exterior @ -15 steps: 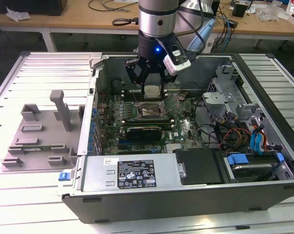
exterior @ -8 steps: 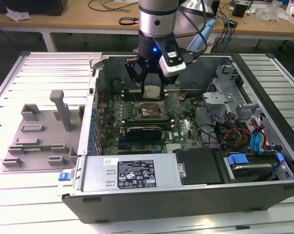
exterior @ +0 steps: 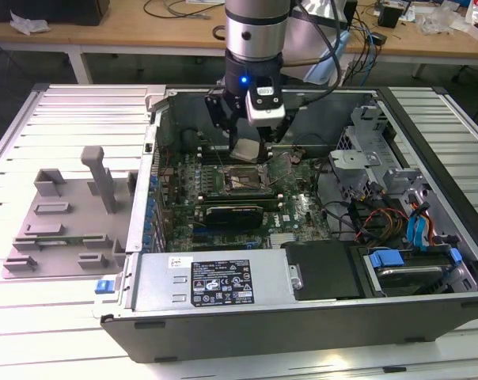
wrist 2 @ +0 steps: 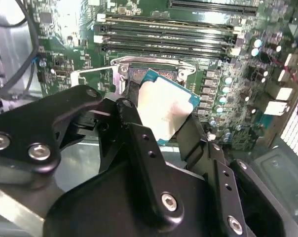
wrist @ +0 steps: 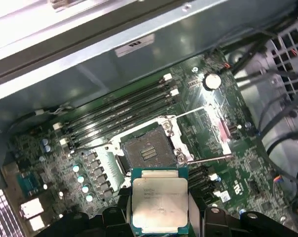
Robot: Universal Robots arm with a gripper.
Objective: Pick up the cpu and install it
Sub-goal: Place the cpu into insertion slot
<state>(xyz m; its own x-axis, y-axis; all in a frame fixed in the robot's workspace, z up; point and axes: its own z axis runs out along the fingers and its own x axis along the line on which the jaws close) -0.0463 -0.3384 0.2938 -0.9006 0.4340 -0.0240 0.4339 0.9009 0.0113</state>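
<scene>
The arm's jaws pinch the cpu (exterior: 245, 149) by two of its sides and hold it up in the air. It hangs a little above the dark square socket (exterior: 240, 179) and does not touch it. In the first wrist view the cpu (wrist: 160, 203) shows its silver top, with the empty socket (wrist: 145, 154) close by on the green board (wrist: 208, 128). The board lies inside the open computer case (exterior: 223, 317). The case rests on the white counter (exterior: 57, 119), from the middle out to the exterior view's right edge. A grey tray (exterior: 65, 214) sits by the other edge.
</scene>
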